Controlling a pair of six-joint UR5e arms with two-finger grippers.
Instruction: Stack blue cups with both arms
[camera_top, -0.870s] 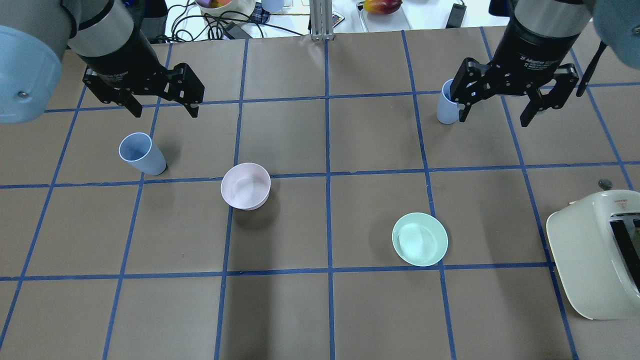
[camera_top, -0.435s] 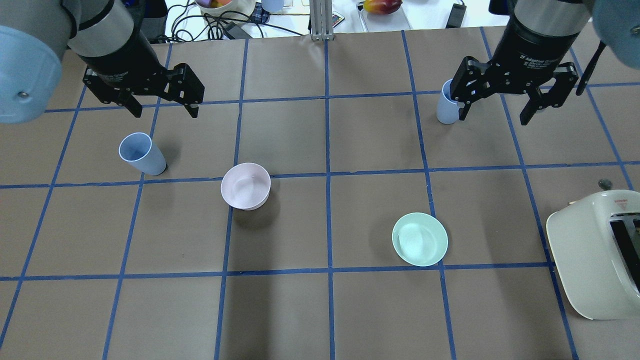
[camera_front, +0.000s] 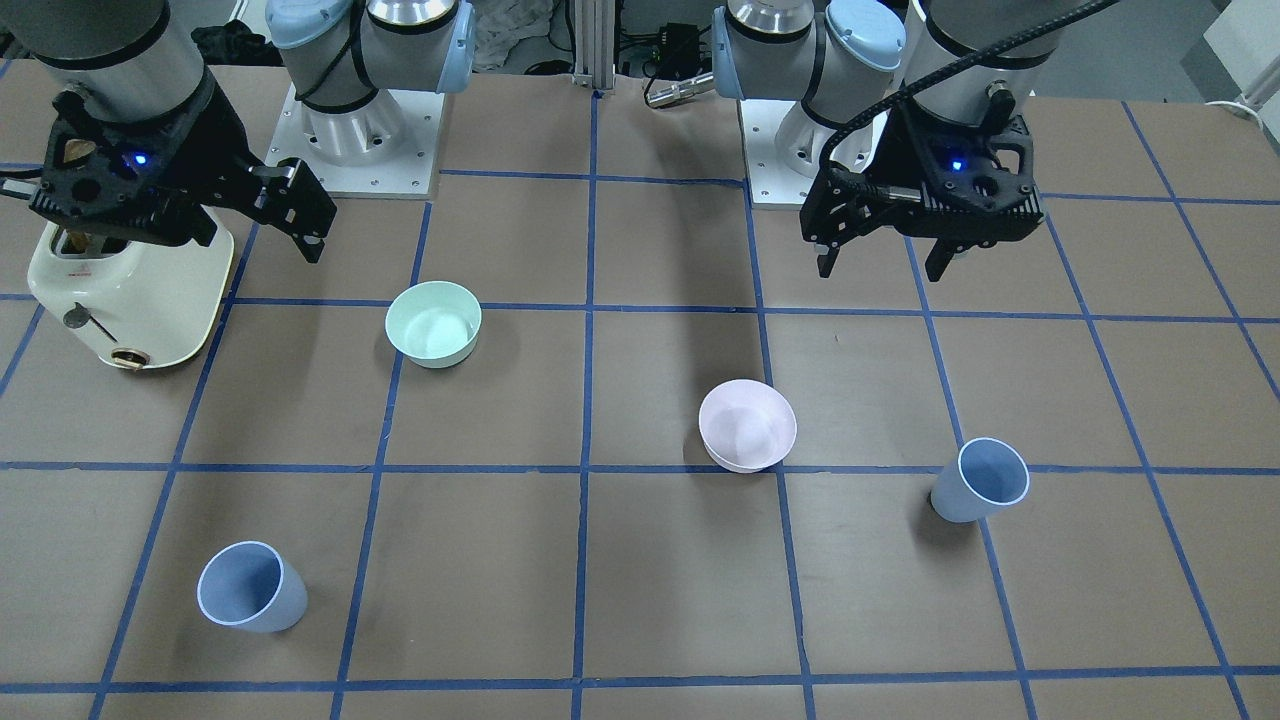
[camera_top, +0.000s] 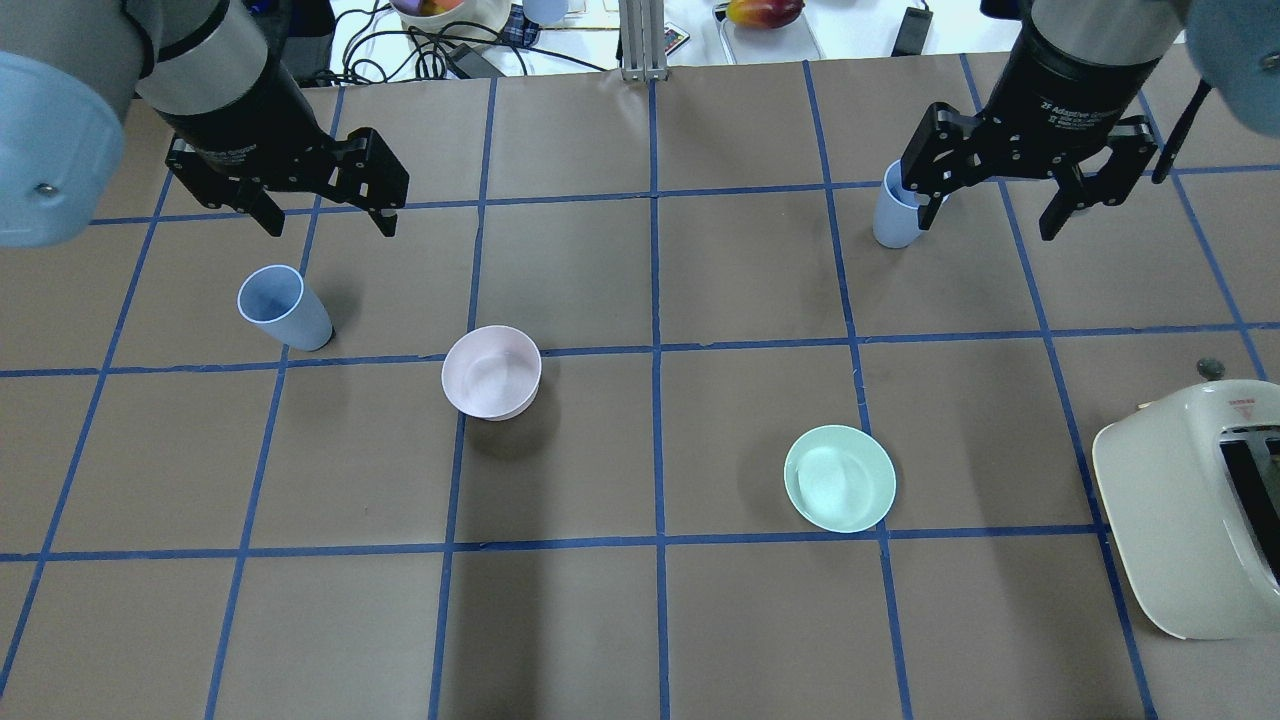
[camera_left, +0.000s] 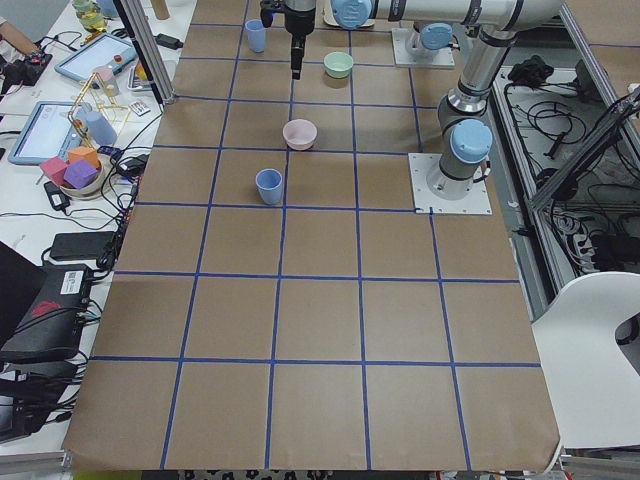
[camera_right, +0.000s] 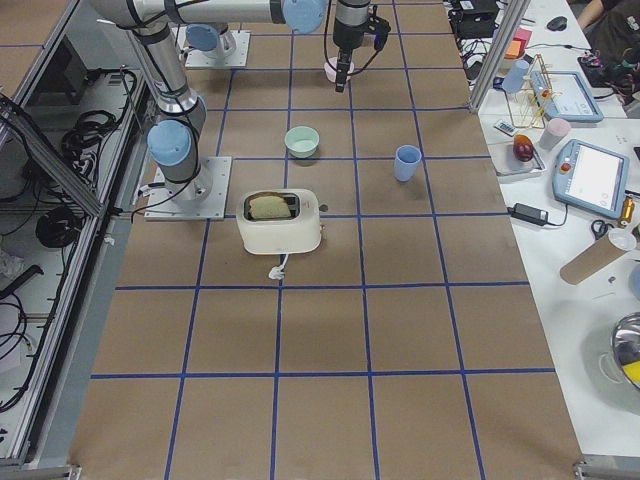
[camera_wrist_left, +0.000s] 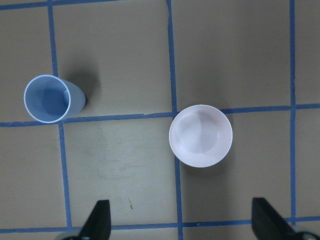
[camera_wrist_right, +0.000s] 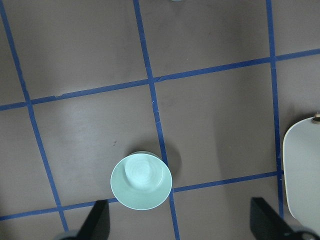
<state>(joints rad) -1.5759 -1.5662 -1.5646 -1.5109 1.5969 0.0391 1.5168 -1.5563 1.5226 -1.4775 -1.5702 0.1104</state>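
Two pale blue tumblers stand upright on the table (camera_top: 640, 620), mouths up and well apart: the left cup (camera_top: 283, 307) on my left side, the right cup (camera_top: 890, 228) far over on my right. Neither is in my grasp. My left gripper (camera_top: 330, 225) hangs above the table with its fingers spread wide and nothing between them. Its wrist camera looks down on the left cup and the pink bowl (camera_top: 491, 372), both clear of my fingertips. My right gripper (camera_top: 987, 228) is spread just as wide and also empty. In the overhead view one finger crosses in front of the right cup, yet the front-facing view shows that cup standing well apart from it. This wrist camera looks down on the mint green bowl (camera_top: 839, 478), with the cream toaster (camera_top: 1190, 510) at the view's right edge, a slice in its slot. From left to right, both bowls sit between the cups.
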